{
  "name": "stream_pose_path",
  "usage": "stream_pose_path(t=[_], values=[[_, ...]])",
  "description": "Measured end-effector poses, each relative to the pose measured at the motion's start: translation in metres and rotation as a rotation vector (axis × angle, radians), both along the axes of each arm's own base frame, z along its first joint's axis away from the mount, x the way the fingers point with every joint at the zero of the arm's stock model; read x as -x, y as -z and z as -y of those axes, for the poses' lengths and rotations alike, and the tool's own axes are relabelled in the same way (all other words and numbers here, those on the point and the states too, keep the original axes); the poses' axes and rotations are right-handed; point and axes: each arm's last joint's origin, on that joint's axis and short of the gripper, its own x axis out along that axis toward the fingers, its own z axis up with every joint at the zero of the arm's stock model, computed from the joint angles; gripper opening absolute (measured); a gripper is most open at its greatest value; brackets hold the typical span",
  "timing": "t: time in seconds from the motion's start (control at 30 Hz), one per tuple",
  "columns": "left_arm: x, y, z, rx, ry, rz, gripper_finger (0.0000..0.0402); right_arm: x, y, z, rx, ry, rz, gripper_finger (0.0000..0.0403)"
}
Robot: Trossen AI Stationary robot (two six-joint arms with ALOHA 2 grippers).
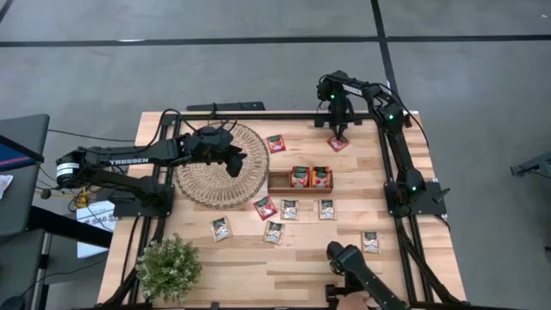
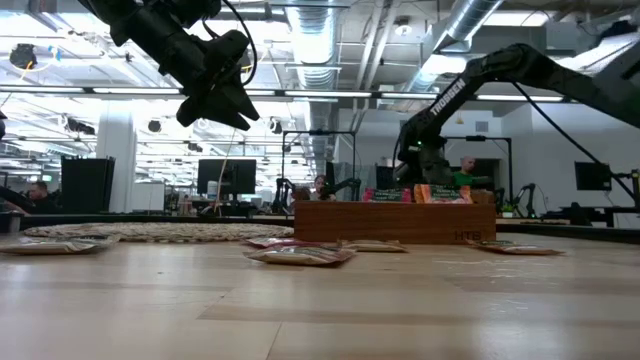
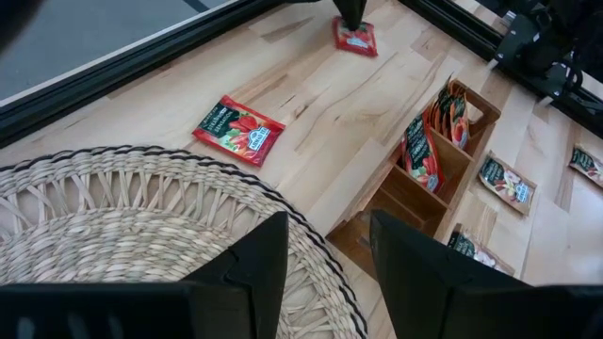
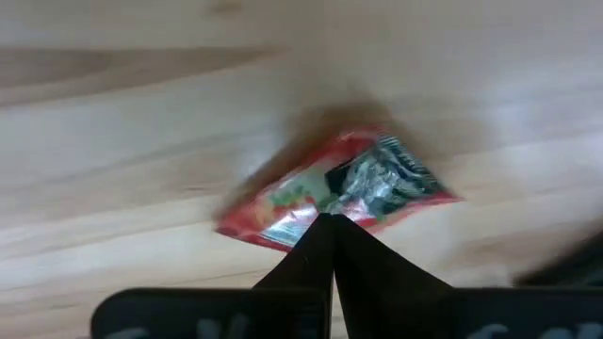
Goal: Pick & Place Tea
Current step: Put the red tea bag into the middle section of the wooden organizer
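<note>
A red tea sachet [image 1: 337, 145] is at the table's far side, right of centre, with my right gripper [image 1: 338, 136] shut at it from above. In the right wrist view the sachet [image 4: 349, 184] fills the middle, a shadow behind it. Another red sachet [image 1: 275, 143] lies flat to its left. More sachets stand in the brown wooden tray [image 1: 300, 179], and several lie flat in front of it [image 1: 290, 209]. My left gripper [image 3: 325, 273] hangs open and empty above the right rim of the round woven mat [image 1: 211, 176]. My right gripper has the red sachet at the middle of one edge [image 4: 325, 215], between the tips of its shut fingers. The fingers slant down onto it from above. The sachet spreads out beyond the tips. Whether its far part rests on the table, I cannot tell.
A potted plant [image 1: 168, 267] stands at the near left corner. A dark arm [image 1: 362, 271] reaches in at the near edge, right of centre. One pale sachet [image 1: 370, 242] lies near the right rail. Bare wood shows between the mat and the far sachets.
</note>
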Motion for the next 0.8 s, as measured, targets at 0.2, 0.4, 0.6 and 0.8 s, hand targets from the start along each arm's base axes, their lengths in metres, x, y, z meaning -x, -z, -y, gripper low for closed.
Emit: stream_pose_path(t=[0.2,0.4,0.6,0.8], values=[[0.000,0.000,0.000,-0.001,0.001,-0.001,0.0142,-0.008,-0.016,-0.005,0.047,-0.112,0.057,0.0000],[0.000,0.000,0.000,-0.001,0.001,-0.001,0.0142,-0.012,-0.060,-0.015,0.205,-0.301,0.066,0.0000],[0.000,0.000,0.000,-0.005,0.004,-0.003,0.0142,-0.005,-0.088,-0.015,0.331,-0.432,0.072,0.0000],[0.000,0.000,0.000,-0.004,0.003,-0.002,0.0142,0.003,-0.084,-0.012,0.309,-0.474,0.092,0.0035]])
